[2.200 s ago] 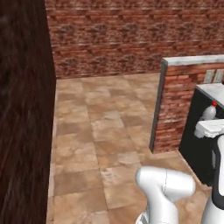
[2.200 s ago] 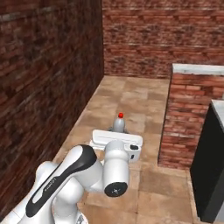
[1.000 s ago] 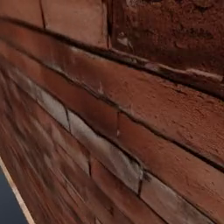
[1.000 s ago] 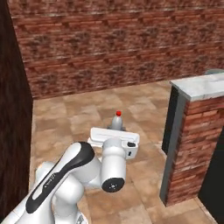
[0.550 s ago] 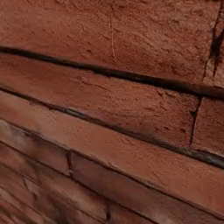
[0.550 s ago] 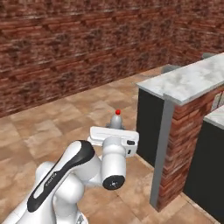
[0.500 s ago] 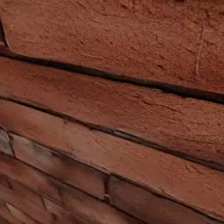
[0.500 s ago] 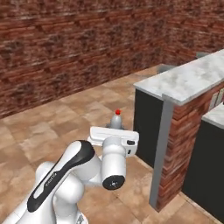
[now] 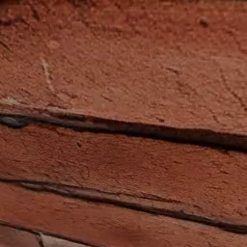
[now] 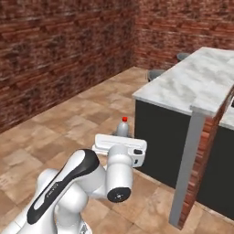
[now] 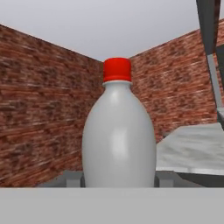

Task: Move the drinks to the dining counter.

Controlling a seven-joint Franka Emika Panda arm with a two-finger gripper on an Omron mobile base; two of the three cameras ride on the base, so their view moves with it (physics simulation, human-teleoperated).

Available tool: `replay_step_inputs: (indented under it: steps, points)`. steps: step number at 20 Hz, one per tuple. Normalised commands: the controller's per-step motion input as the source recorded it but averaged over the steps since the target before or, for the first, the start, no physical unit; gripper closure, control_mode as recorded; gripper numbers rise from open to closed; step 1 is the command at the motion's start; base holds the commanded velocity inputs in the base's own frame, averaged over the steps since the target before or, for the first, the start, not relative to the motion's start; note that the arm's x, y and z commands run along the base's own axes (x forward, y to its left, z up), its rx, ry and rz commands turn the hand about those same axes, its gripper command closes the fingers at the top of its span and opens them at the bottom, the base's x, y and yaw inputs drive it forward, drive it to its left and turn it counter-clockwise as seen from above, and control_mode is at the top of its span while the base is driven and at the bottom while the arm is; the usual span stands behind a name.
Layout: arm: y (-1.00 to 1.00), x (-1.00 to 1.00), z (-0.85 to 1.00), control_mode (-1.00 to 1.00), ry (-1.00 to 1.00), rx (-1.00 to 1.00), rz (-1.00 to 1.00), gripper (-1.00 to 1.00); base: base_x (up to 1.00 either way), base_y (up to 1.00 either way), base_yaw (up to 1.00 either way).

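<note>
One of the drinks, a slim pale bottle with a red cap (image 11: 119, 140), stands upright between my fingertips. My gripper (image 11: 119, 179) is shut on its lower body. In the right base view the bottle's neck and red cap (image 10: 123, 127) rise just behind the white hand, where the gripper (image 10: 121, 139) is mostly hidden. The dining counter (image 10: 192, 82), white marble on a dark base, lies ahead to the right. Its marble top (image 11: 188, 148) also appears at the right of the hand view.
Two grey round stools (image 10: 157, 73) stand at the counter's far side. A brick pillar with a grey post (image 10: 187, 173) rises at the counter's near end. Brick walls (image 10: 59, 50) bound the tiled floor (image 10: 55, 128). In the left base view a brick wall (image 9: 123, 120) stands very close.
The base has turned and driven, so the whole scene has shifted. The marble counter now appears larger and nearer on the right. The bottle has stayed in the gripper.
</note>
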Motion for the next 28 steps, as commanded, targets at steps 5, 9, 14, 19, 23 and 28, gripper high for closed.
replay_step_inputs:
  steps: [5,9,14,19,23,28]
  points:
    - [0.0,0.0,0.0,1.0,0.0,0.0,0.0,1.0,0.89,1.0,-0.45]
    - [0.0,0.0,0.0,1.0,0.0,0.0,0.0,1.0,1.0,1.0,-0.5]
    - [0.0,0.0,0.0,1.0,0.0,0.0,0.0,1.0,1.0,0.87,-0.46]
    - [0.0,0.0,0.0,1.0,0.0,0.0,0.0,1.0,1.0,0.73,-0.43]
    - [0.0,0.0,0.0,1.0,0.0,0.0,0.0,1.0,1.0,-0.09,-0.38]
    - [0.0,0.0,0.0,1.0,0.0,0.0,0.0,1.0,1.0,-0.75,-0.3]
